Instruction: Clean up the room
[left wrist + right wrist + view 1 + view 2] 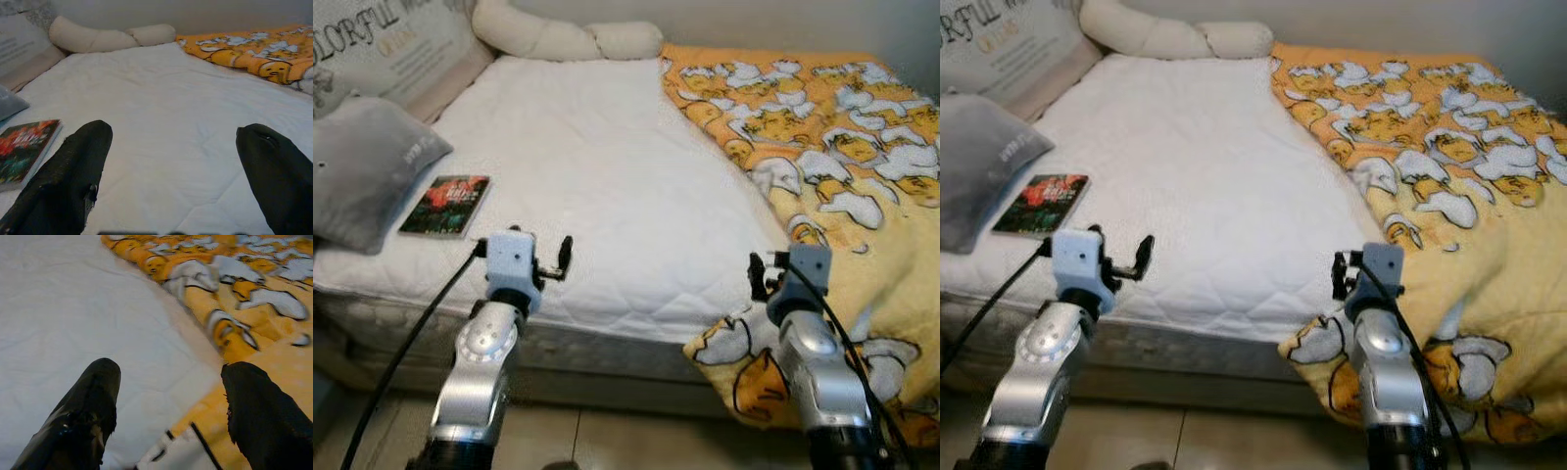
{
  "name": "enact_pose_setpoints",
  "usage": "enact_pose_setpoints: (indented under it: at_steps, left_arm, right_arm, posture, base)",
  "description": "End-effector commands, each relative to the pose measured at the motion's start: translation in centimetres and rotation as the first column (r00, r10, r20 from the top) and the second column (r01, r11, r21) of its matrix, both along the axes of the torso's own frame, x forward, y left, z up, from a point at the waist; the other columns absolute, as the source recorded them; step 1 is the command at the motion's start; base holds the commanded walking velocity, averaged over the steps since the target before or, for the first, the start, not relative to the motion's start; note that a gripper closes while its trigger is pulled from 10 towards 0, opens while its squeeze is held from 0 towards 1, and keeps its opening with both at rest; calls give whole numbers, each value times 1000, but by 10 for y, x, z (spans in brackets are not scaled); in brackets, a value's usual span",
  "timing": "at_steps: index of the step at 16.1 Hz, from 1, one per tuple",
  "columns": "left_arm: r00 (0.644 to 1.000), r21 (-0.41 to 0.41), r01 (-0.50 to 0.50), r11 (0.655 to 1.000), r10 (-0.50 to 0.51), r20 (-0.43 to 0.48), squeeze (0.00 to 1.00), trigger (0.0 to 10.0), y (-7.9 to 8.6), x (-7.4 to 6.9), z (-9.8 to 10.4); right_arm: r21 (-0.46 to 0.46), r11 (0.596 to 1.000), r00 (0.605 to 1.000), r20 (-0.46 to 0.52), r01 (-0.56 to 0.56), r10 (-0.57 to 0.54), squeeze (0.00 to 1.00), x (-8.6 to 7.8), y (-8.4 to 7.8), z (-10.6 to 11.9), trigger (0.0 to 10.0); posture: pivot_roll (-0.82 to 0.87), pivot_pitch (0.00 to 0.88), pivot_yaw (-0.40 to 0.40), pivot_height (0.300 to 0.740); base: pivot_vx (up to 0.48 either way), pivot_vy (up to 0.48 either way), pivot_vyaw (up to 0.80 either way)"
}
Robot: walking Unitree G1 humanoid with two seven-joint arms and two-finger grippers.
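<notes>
Both grippers hover wide open and empty at the bed's near edge: the left gripper (171, 161) over bare white mattress (607, 176), a book (446, 204) just beside it; the right gripper (171, 396) above the yellow duck-print blanket (832, 147), its hem seen close in the wrist view

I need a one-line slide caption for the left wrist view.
Open left hand above white mattress, book beside it, yellow duck blanket beyond.
</notes>
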State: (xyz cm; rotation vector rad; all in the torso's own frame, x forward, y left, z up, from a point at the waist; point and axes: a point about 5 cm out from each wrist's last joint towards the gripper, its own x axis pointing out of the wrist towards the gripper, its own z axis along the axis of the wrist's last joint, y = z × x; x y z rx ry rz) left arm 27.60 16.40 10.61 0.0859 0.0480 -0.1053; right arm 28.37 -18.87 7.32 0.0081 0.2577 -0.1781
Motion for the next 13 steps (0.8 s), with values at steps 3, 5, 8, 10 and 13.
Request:
enact_pose_setpoints:
  at_steps: [3,5,8,10,13]
  left_arm:
    - [1000,2,20,1000,-20,7,0,10000,-3,2,2]
    - [1000,2,22,1000,-22,6,0,10000,-3,2,2]
    - [1000,2,22,1000,-22,8,0,10000,-3,2,2]
    - [1000,1,23,1000,-23,9,0,10000,-3,2,2]
    - [1000,3,29,1000,-29,8,0,10000,-4,3,2]
  right_arm:
    - [-3,1000,1000,1,-3,3,0,2,-2,2,10000]
    - [-8,1000,1000,1,-10,10,0,3,0,3,10000]
    - [-9,1000,1000,0,-11,11,0,4,-1,3,10000]
    - [-9,1000,1000,-1,-10,10,0,4,-1,3,10000]
    - [-10,1000,1000,-8,-10,10,0,4,-1,2,10000]
  posture:
    - [131,0,15,740]
    - [133,0,14,740]
    - [131,0,15,740]
    - [131,0,15,740]
    - [131,0,15,740]
  base:
    - [271,0,-263]
    - [285,0,0]
    - [285,0,0]
    - [292,0,0]
    - [291,0,0]
